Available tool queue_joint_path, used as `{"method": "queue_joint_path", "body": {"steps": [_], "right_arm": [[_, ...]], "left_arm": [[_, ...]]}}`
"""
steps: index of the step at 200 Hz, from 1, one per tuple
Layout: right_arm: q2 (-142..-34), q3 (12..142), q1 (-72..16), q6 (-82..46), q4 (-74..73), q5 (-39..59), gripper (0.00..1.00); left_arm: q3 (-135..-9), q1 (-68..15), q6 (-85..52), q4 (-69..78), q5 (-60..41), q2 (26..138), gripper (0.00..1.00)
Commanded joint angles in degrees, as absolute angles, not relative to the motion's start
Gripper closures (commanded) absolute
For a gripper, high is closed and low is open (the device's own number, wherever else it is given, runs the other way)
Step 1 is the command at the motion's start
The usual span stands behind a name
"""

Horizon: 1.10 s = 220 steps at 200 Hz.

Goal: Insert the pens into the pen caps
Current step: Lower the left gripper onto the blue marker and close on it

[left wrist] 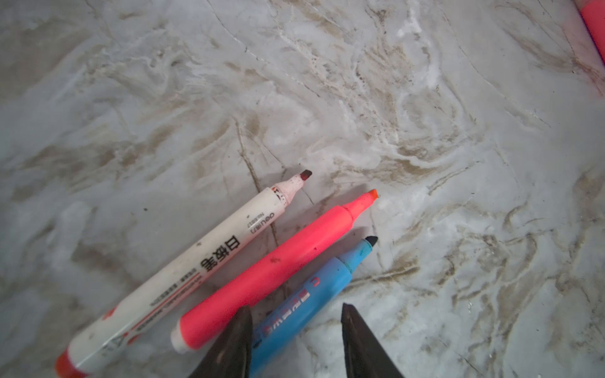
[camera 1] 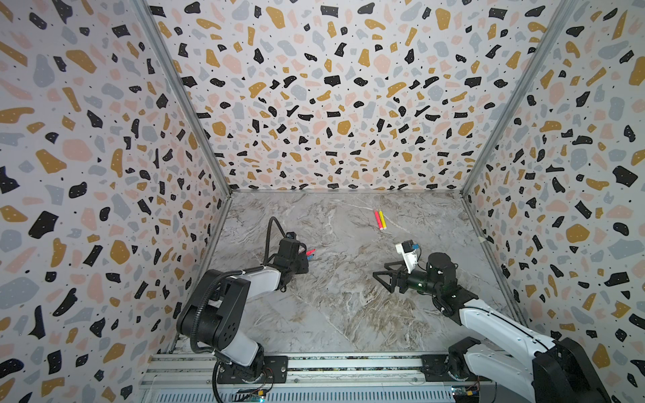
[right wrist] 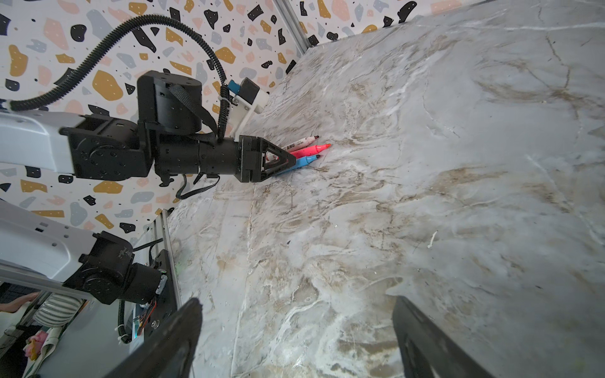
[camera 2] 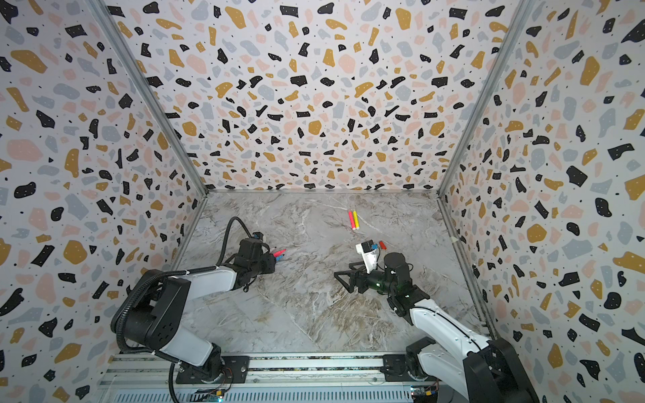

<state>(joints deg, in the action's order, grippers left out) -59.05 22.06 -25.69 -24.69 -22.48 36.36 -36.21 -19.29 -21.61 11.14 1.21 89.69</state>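
Observation:
Three uncapped pens lie side by side on the marble table: a white-barrelled one point(left wrist: 203, 261), a pink-red one point(left wrist: 271, 271) and a blue one point(left wrist: 314, 294). My left gripper point(left wrist: 296, 314) is low over their rear ends and open. The blue pen lies between its jaws, against one finger with a gap to the other. Further back lie a second pink-red pen point(camera 1: 377, 219) and a yellow pen point(camera 1: 382, 219), side by side. A red pen cap point(camera 2: 382, 245) lies behind the right wrist. My right gripper point(camera 1: 379, 270) hangs wide open above bare table, holding nothing.
Patterned walls enclose the marble table point(camera 1: 335, 314) at the left, back and right. A metal rail point(camera 1: 349, 363) with both arm bases runs along the front edge. The left arm point(right wrist: 183, 153) reaches across the right wrist view.

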Motion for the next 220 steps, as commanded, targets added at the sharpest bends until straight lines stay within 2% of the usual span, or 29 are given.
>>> {"method": "queue_joint_path", "body": {"steps": [1, 75, 185, 220], "right_arm": [[-58.27, 22.15, -26.17, -25.54, -24.25, 35.95, 0.09], [-58.54, 21.45, -26.89, -26.19, -25.41, 35.07, 0.09], [-57.0, 20.71, -26.83, -25.92, -24.38, 33.72, 0.09], [-56.83, 20.83, -26.85, -26.21, -24.36, 32.66, 0.1]], "left_arm": [[-34.58, -19.83, -21.63, 12.05, -2.31, 88.99, 0.56], [-32.92, -22.84, -23.47, 10.44, -3.22, 85.61, 0.59], [-36.29, -25.36, -19.53, 4.77, 0.45, 89.67, 0.58], [-38.31, -27.7, -17.52, 2.91, -0.47, 92.73, 0.61]]}}
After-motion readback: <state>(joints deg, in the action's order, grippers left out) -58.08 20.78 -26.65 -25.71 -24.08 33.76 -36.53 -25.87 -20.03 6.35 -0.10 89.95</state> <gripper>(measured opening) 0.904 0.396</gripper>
